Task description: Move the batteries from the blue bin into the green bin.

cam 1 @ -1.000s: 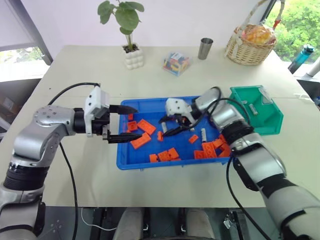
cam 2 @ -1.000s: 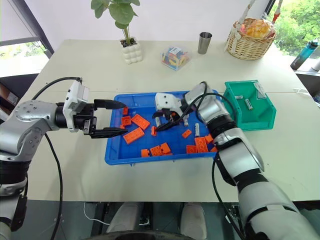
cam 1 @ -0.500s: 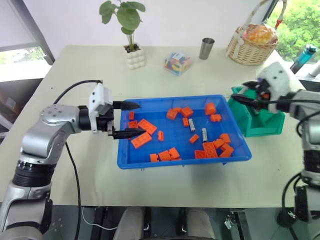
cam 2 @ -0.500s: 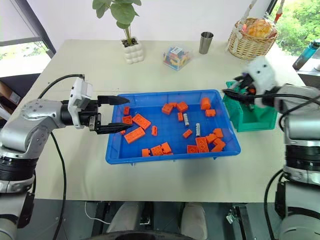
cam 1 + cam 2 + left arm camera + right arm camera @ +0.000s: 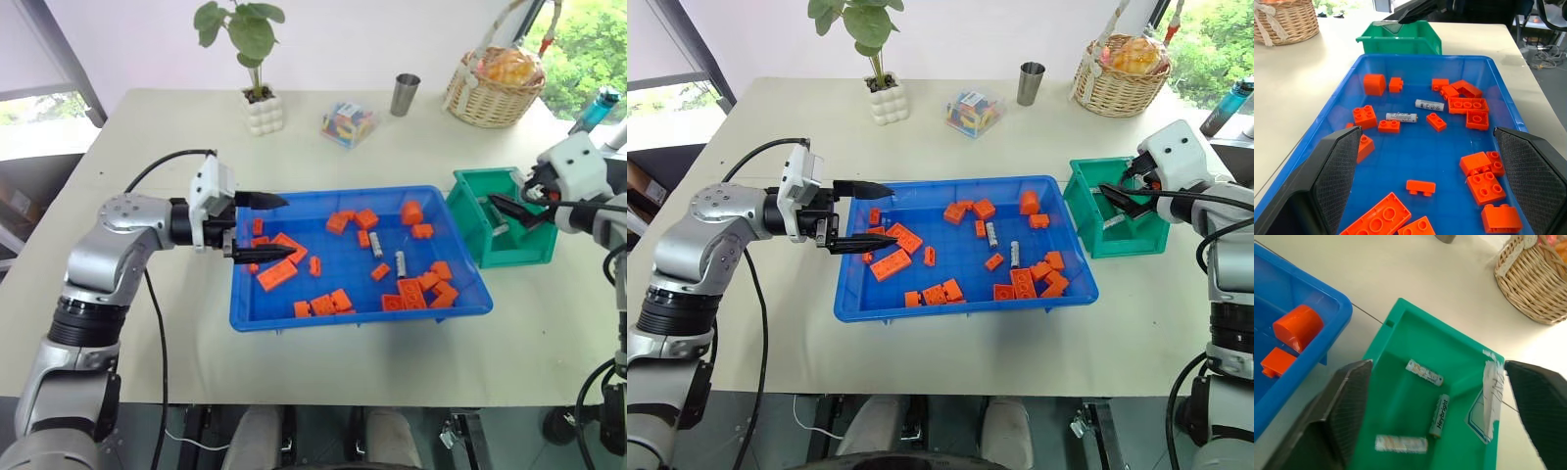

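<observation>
Right pincer (image 5: 1120, 203) hangs over the green bin (image 5: 1087, 223), fingers spread, nothing between them; three batteries (image 5: 1438, 415) lie on the bin floor just under it. Left pincer (image 5: 263, 227) sits level over the near-left end of the blue bin (image 5: 343, 315), fingers also apart and empty, orange bricks (image 5: 277, 274) right below its lower finger. Two batteries (image 5: 1401, 117) left in the blue bin, side by side mid-tray, well ahead of the left pincer and well apart from the right one. Risks as I see them: both lie close among bricks, so a sloppy close could clamp a brick with the battery or knock the battery rolling, since it is a smooth cylinder on slick plastic. If both arms go for the tray middle together they could clash. Count: batteries five in all, three binned, two to go; bricks roughly twenty; bins two.
</observation>
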